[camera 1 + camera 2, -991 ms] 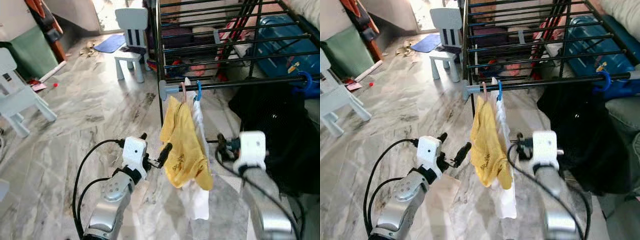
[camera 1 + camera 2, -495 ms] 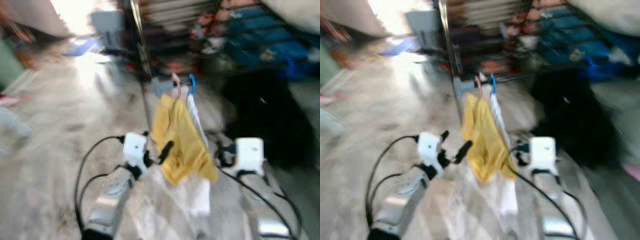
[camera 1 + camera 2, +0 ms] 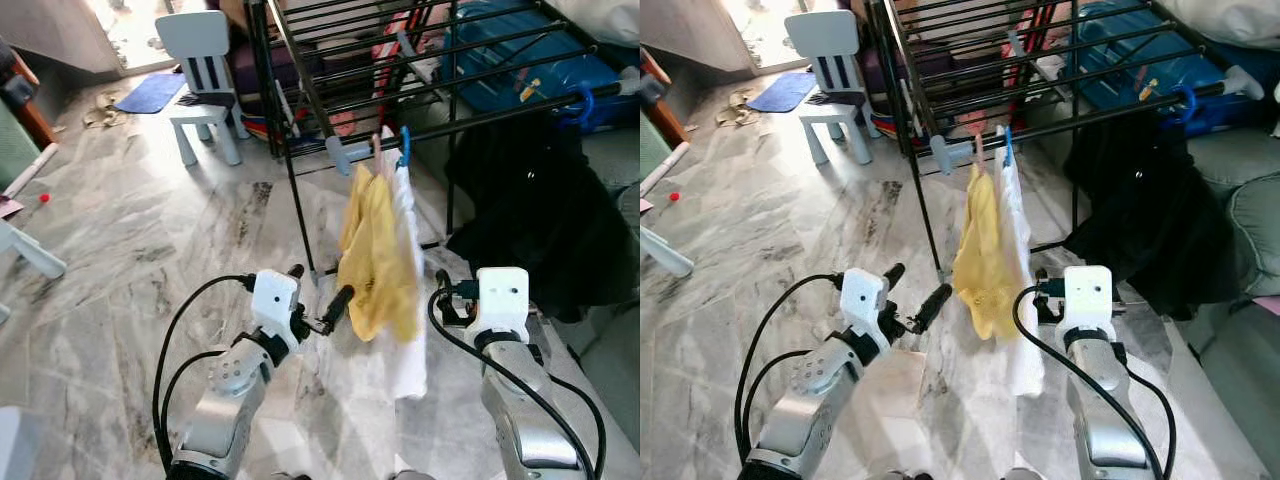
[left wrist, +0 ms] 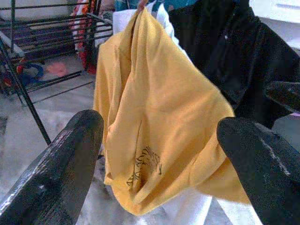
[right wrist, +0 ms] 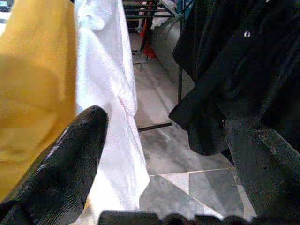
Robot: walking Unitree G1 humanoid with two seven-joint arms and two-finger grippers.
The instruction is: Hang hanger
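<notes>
A yellow garment (image 3: 375, 260) hangs from a pink hanger (image 3: 377, 152) on the end rail (image 3: 470, 112) of a black drying rack. Right behind it a white garment (image 3: 410, 345) hangs from a blue hanger (image 3: 404, 140). My left gripper (image 3: 318, 287) is open, just left of the yellow cloth at its lower half; in the left wrist view its fingers (image 4: 61, 168) frame the yellow garment (image 4: 154, 117) without touching. My right gripper (image 5: 173, 136) is open on the other side, one finger (image 5: 70, 159) next to the white garment (image 5: 110, 93).
A black garment (image 3: 530, 220) hangs on the same rail to the right, with a blue hook (image 3: 582, 100) above it. A white child's chair (image 3: 205, 75) stands at back left. Blue cases (image 3: 520, 60) lie under the rack. A grey cushion (image 3: 1252, 215) sits at far right.
The head camera view has shifted, so the rack now appears tilted. Both garments still hang on the rail. Both grippers stay open beside them.
</notes>
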